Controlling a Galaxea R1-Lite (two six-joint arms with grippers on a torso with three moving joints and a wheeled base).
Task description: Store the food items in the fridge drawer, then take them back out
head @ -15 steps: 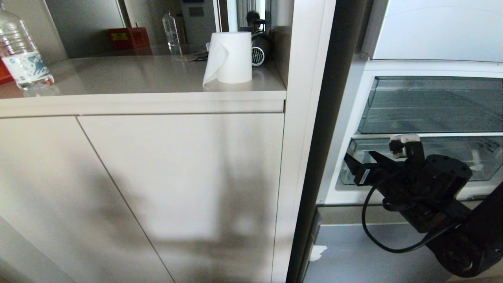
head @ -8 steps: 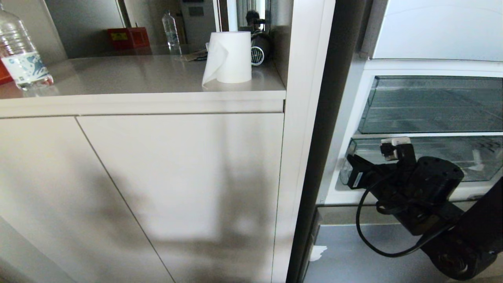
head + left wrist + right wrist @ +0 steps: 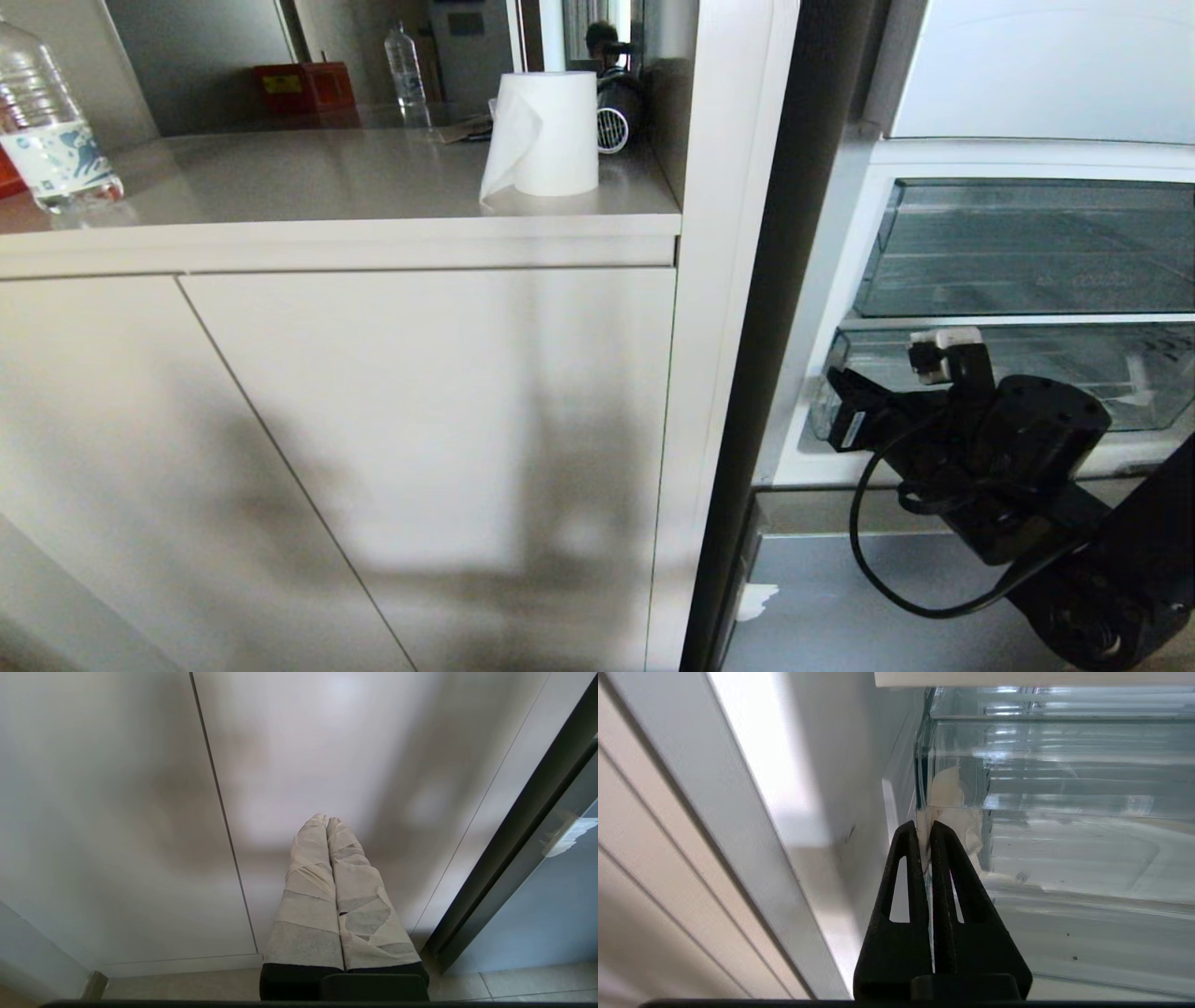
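The fridge drawer (image 3: 1083,378) is the lower clear plastic drawer in the open fridge, with white tape scraps (image 3: 955,812) on its near corner. My right gripper (image 3: 843,409) is at that left front corner. In the right wrist view the right gripper (image 3: 924,828) is shut on the taped corner wall of the fridge drawer (image 3: 1069,858), with the wall's edge running between its black fingers. The drawer's inside looks bare. The food items are out of view. My left gripper (image 3: 326,820), wrapped in white tape, is shut on nothing and points at a cabinet door low down.
A second clear drawer (image 3: 1027,247) sits just above. The fridge's white side wall (image 3: 822,812) is close beside my right fingers. Left of the fridge stand beige cabinet doors (image 3: 420,420) under a counter with a paper roll (image 3: 546,135) and a water bottle (image 3: 51,131).
My right gripper has gone from open to shut on the drawer's corner and has shifted slightly to the left. The left arm has not moved.
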